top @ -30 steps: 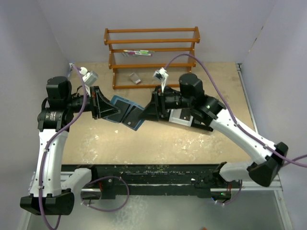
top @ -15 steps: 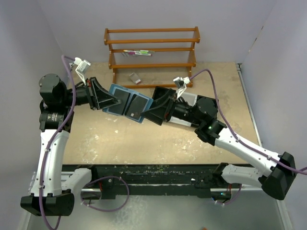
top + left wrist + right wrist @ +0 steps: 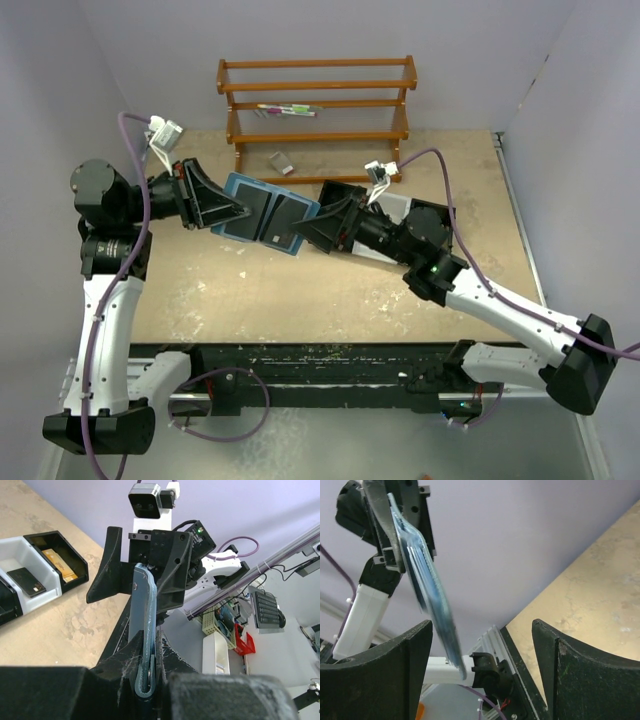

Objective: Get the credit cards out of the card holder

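the card holder [image 3: 432,600] is blurred in the right wrist view; the tray [image 3: 42,599] runs off the left wrist view's left edge.

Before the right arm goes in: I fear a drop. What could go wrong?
The card holder hangs in the air, pinched at one end only by the left gripper; a tug could twist it free. In the right wrist view it sits off-centre in the open right gripper, so closing may miss.
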Motion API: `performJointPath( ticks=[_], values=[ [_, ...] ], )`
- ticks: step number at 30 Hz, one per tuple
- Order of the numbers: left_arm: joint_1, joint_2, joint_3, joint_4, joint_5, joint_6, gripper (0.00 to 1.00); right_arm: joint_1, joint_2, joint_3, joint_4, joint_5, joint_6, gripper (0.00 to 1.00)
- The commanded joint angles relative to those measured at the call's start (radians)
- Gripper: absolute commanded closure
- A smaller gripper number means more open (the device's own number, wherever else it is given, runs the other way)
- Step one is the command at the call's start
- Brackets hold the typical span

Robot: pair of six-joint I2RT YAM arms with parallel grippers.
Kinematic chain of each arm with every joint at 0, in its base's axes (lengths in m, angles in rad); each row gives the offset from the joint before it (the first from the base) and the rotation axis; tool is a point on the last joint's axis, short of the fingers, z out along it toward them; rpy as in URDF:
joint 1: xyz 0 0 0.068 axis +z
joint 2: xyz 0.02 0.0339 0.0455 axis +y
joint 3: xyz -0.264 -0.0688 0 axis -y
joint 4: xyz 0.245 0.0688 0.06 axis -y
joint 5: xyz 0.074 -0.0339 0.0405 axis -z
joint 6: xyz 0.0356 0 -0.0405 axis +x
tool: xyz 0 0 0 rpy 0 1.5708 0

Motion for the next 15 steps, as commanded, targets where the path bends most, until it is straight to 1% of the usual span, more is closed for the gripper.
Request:
performJointPath(
  ticks=[1,4,10,11,13,15],
  values=[
    [-0.001,-0.016,0.036,0.086,0.006,-0.052,0.97,0.005,-0.064,-0.036,0.043,0.074,0.003,0.19],
    [-0.001,-0.019,0.023,0.114,-0.001,-0.076,0.97,0.007,-0.055,-0.056,0.186,0.01,0.039,0.23],
    [-0.001,-0.027,-0.004,0.099,-0.005,-0.056,0.95,0.051,0.029,0.027,0.263,-0.079,0.043,0.34],
    [-0.002,-0.028,-0.01,0.088,-0.007,-0.043,0.95,0.054,0.042,0.035,0.278,-0.087,0.051,0.39],
    [-0.001,-0.033,-0.034,0.053,-0.009,-0.012,0.95,0.055,0.064,0.048,0.274,-0.08,0.058,0.55],
    [-0.001,-0.039,-0.063,0.029,-0.007,0.023,0.93,0.055,0.077,0.062,0.222,-0.071,0.052,0.8]
  ],
)
